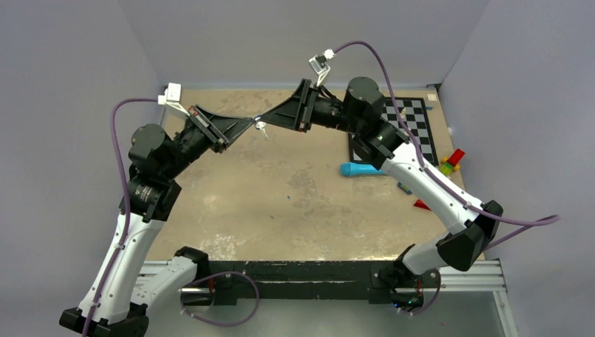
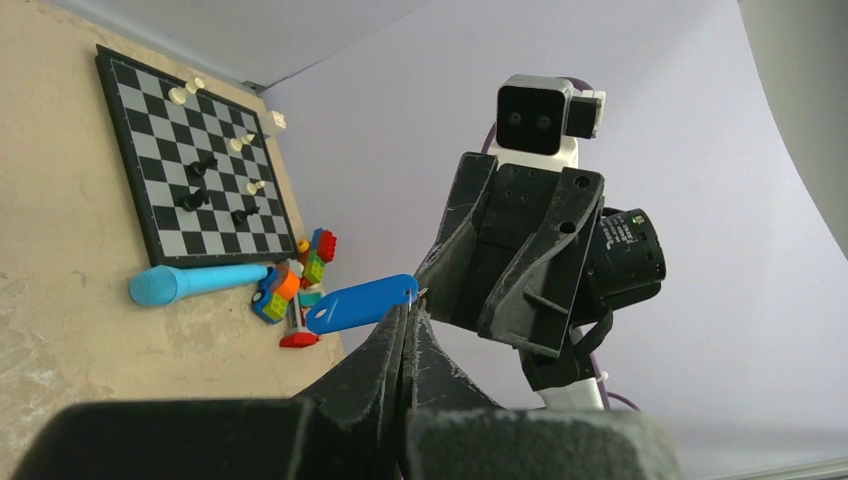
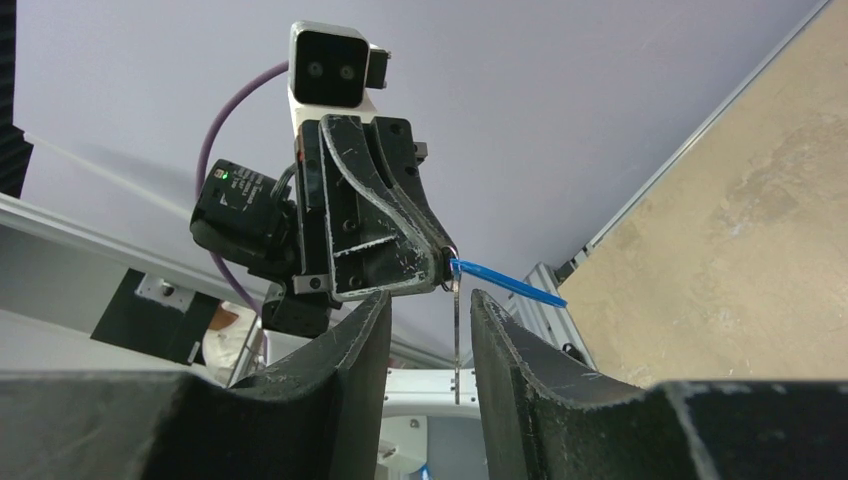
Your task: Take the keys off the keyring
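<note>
above the far middle, left gripper [image 2: 408, 318] pinches the keyring [image 3: 450, 268], its key [image 3: 455, 340] hanging between the spread fingers of right gripper [image 3: 428, 302].

No legible text, seemingly.

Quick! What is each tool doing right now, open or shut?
Left tool: closed, holding the blue key tag by its end.
Right tool: open, with a thin key hanging in the gap between its fingers.
</note>
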